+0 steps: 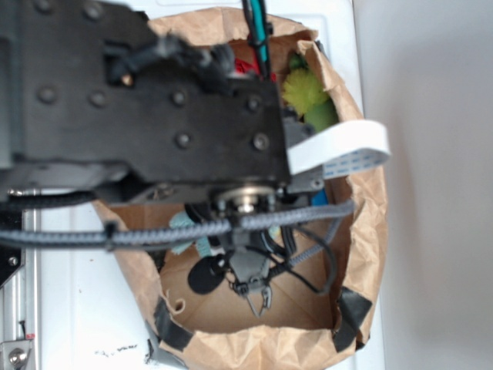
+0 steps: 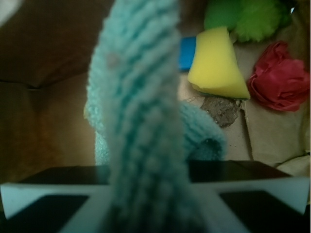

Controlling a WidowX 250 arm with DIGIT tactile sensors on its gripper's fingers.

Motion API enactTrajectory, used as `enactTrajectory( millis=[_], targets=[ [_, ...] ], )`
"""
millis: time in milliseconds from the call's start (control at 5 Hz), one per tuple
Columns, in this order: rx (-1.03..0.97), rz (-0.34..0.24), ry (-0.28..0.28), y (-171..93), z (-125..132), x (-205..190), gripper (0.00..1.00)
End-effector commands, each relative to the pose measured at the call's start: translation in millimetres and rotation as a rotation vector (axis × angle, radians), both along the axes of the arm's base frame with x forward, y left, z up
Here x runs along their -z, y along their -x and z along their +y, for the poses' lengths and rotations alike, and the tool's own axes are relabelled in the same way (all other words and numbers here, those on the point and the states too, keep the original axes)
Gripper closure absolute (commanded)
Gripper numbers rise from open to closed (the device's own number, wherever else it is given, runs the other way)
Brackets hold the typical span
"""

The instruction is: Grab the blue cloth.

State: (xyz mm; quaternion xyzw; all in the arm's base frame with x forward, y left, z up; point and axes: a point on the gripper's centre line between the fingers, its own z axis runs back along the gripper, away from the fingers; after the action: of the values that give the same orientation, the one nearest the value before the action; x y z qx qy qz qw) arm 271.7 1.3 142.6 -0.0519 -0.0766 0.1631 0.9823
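Observation:
The blue cloth is a pale teal terry rag that fills the middle of the wrist view, rising as a tall fuzzy fold from between the jaws. Its lower part bunches on the bag floor behind. My gripper is shut on the blue cloth, pinching the fold at the bottom of the frame. From the exterior view, only scraps of the blue cloth show under the black arm, which hides the jaws.
Everything sits inside a brown paper bag. A yellow sponge wedge, a blue block, a red ruffled ball and green fuzzy items lie to the right. A white ribbon cable sticks out.

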Motion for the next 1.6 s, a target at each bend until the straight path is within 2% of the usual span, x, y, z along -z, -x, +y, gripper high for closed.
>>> enactTrajectory(
  millis=[0, 200, 400, 800, 1400],
  targets=[
    [-0.009, -0.198, -0.126, 5.6, -7.2, -56.8, 1.0],
    [-0.018, -0.196, -0.171, 6.7, -10.2, -60.3, 1.0],
    [0.003, -0.14, -0.124, 5.1, -9.1, -62.6, 1.0],
    [0.015, -0.086, -0.107, 4.0, -8.7, -58.7, 1.0],
    [0.012, -0.107, -0.12, 8.5, -10.2, -53.7, 1.0]
  ],
)
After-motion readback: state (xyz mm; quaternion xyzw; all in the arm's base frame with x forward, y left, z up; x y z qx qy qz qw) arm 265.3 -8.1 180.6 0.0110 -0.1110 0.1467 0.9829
